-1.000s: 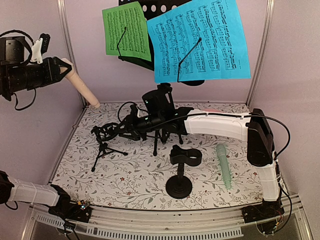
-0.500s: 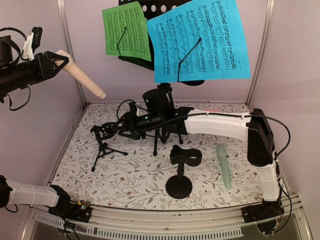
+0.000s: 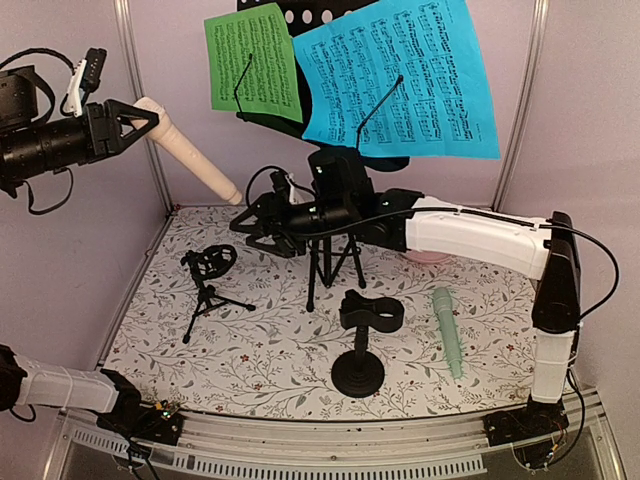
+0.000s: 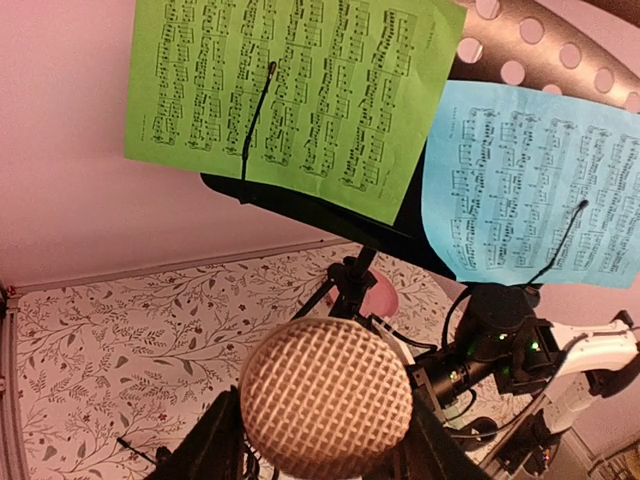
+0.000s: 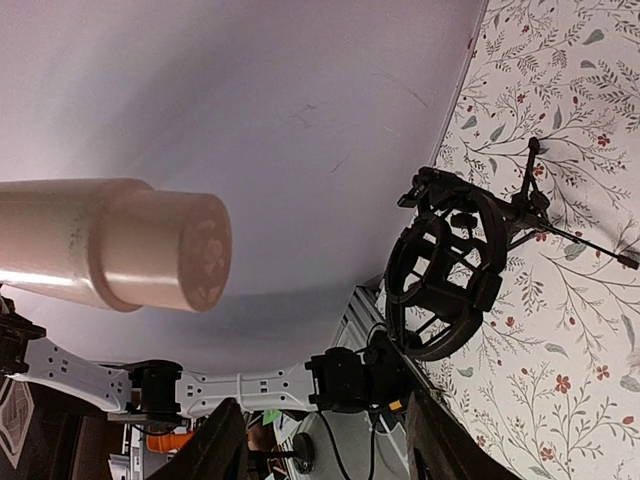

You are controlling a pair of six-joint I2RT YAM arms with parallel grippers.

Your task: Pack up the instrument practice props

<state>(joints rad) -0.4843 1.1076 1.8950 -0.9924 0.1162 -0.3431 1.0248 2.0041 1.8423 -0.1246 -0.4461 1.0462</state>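
My left gripper [image 3: 145, 118] [image 4: 325, 440] hangs high at the left, shut on the beige toy microphone [image 3: 195, 155], whose mesh head [image 4: 325, 395] fills the space between the fingers. The black perforated music stand [image 3: 330, 255] carries a green page [image 3: 255, 65] [image 4: 290, 90] and a blue page [image 3: 400, 85] [image 4: 530, 180]. My right gripper [image 3: 248, 222] [image 5: 330, 440] is open and empty, raised above and right of a small tripod mic holder [image 3: 205, 272] [image 5: 450, 270], which stands on its own. A second mic holder [image 3: 362, 340] on a round base and the mint microphone [image 3: 447, 330] rest on the mat.
A round pink plate [image 3: 430, 255] [image 4: 380, 295] lies behind the stand's legs, partly under my right arm. Pink walls and metal posts close in the floral mat on three sides. The beige microphone's butt end [image 5: 130, 245] points toward my right wrist.
The right gripper opened, let go of the tripod mic holder and lifted up and to the right. The left arm swung the beige microphone rightward toward the middle.
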